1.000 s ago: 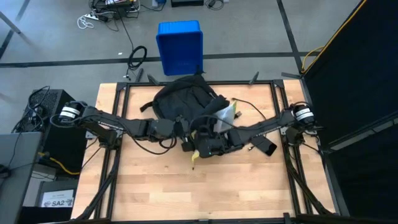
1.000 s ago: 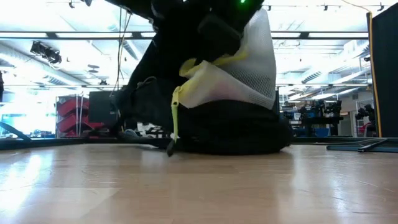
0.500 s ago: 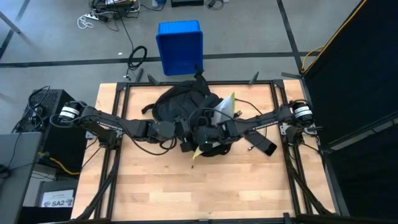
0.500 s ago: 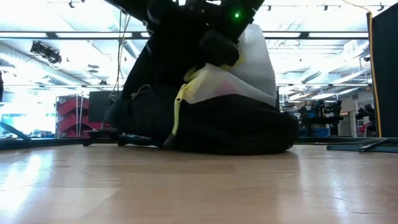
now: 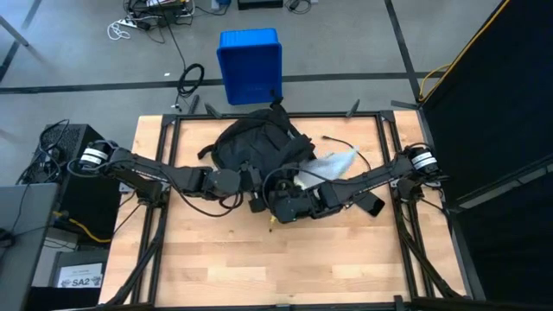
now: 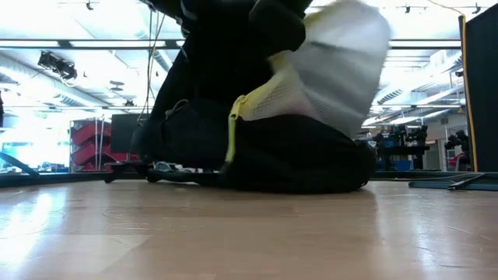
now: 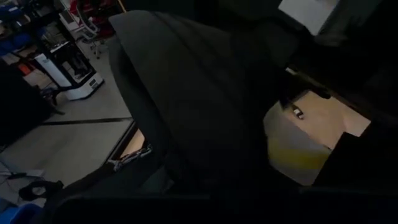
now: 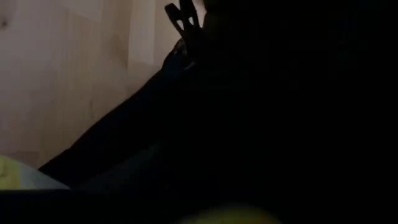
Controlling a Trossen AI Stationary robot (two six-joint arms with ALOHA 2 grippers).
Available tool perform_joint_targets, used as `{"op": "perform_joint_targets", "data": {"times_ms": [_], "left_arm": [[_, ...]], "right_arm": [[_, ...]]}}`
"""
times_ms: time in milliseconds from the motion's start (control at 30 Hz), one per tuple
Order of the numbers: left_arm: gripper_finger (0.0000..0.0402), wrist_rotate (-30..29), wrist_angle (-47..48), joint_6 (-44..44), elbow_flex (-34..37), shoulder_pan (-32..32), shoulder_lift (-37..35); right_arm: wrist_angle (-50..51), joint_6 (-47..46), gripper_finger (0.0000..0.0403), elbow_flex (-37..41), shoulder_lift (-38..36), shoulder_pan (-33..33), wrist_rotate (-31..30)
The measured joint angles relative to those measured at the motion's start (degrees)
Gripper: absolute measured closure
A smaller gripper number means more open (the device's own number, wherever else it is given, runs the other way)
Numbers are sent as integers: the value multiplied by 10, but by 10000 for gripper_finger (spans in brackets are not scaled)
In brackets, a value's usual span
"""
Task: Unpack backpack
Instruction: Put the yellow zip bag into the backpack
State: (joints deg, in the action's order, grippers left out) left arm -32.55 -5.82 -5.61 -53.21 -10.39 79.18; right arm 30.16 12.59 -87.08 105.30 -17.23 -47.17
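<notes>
Backpack at the far centre of the counter, both hands at its near edge.

We see the black soft-fabric backpack, rounded, on the wooden counter, near the blue plastic bin. A white mesh pouch with yellow trim now lies flatter, extended rightward, than half a second ago. The right hand and left hand meet there; we cannot tell either hand's finger state.
</notes>
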Motion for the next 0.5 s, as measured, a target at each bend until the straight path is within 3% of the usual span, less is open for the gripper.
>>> {"op": "perform_joint_targets", "data": {"times_ms": [200,500], "left_arm": [[402,-7,9,0,2,2,2],[402,1,12,1,6,0,2]], "right_arm": [[22,-25,158,-1,-2,13,-3],[64,-67,197,-2,-15,-20,-33]]}}
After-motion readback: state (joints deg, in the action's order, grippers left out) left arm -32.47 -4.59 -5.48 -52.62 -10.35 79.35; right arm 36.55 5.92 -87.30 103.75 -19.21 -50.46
